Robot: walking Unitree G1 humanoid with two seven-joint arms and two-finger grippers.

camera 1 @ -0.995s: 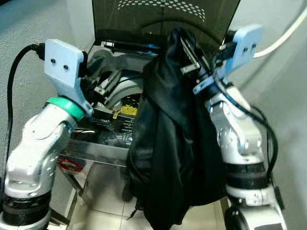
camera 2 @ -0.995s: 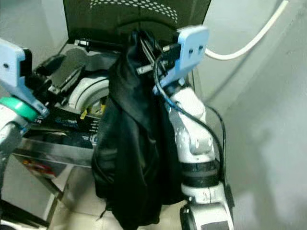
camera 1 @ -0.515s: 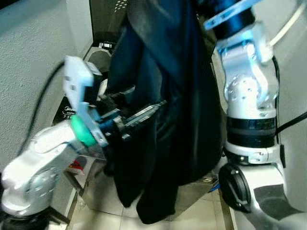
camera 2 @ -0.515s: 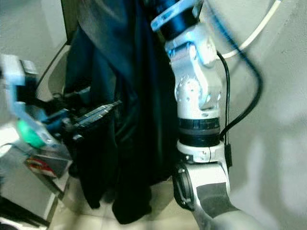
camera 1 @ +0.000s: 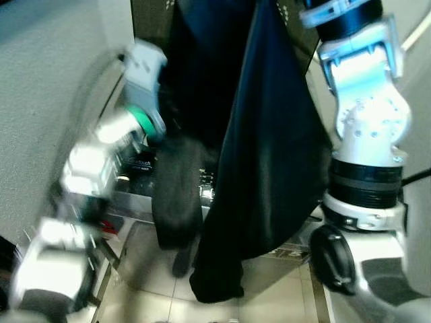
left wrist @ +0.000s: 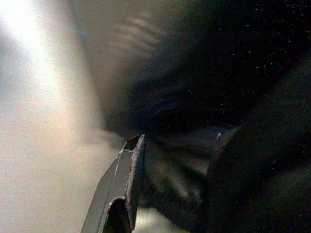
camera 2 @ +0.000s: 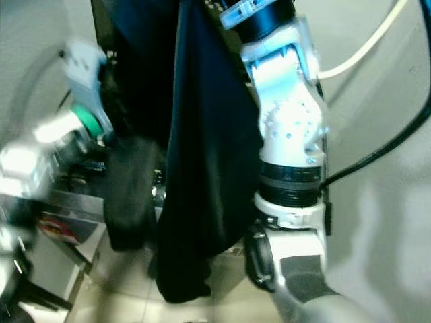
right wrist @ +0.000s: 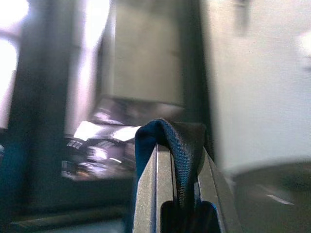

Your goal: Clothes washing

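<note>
A long black garment (camera 1: 269, 155) hangs in front of the top-loading washing machine (camera 1: 135, 195), reaching almost to the floor. My right gripper (right wrist: 177, 145) is shut on a fold of it, high up, with the right arm (camera 1: 367, 114) standing upright beside the cloth. My left arm (camera 1: 138, 114), blurred, reaches toward the garment's left side at the height of the machine top. In the left wrist view one finger (left wrist: 121, 189) stands well off centre, and dark cloth (left wrist: 228, 121) lies against the left gripper (left wrist: 170, 165), which looks open. A dark bunch of cloth (camera 1: 176, 192) droops below it.
The machine's dark lid (camera 1: 149, 17) stands raised behind the garment. Grey walls (camera 1: 47, 101) close in on both sides. A white hose (camera 2: 363, 47) runs along the right wall. Tiled floor (camera 1: 141, 296) lies below the machine's front.
The right arm has lifted the garment higher. The left arm has moved to the cloth's upper left side. The head view has hardly shifted.
</note>
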